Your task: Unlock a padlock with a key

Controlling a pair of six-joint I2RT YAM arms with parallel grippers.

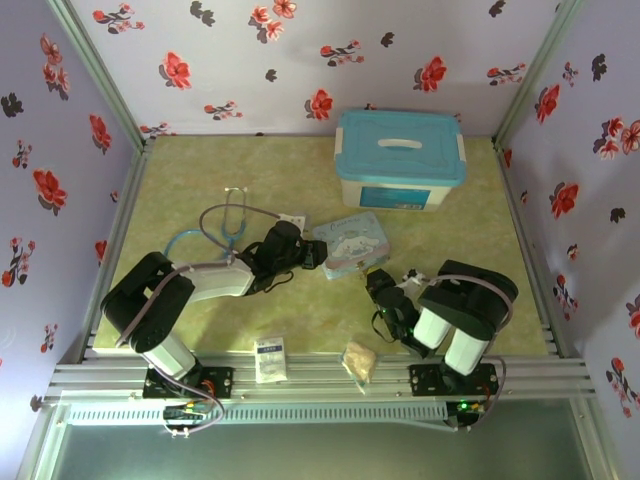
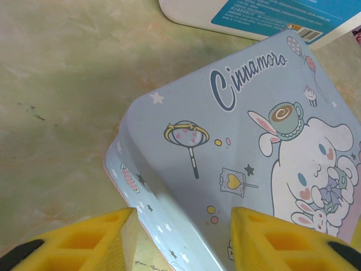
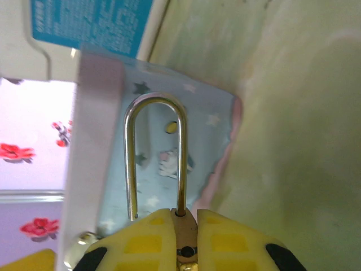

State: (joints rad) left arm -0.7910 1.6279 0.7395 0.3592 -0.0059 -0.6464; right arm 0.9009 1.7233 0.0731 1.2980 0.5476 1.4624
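Clamping padlock [image 3: 186,240] body: right gripper [image 3: 185,221], jaws clenched on it, silvery shackle [image 3: 182,164] sticking out past fingertips toward pale-blue tin [image 3: 208,113]. Padlock location: mid-tabletop [image 1: 300,320], just near-right of tin, off surface or not, can't tell. Left gripper [image 2: 180,248] jaws part shut, yellow fingers [image 2: 79,243] straddling tin's left corner; contact unclear. Blue-lidded box [image 1: 400,160] just beyond tin, far side.

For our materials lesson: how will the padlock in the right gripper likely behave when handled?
The padlock, all metal, is probably stiff and heavy for its size. Its smooth shackle looks slippery. Pinched only at one narrow end, it might swivel.
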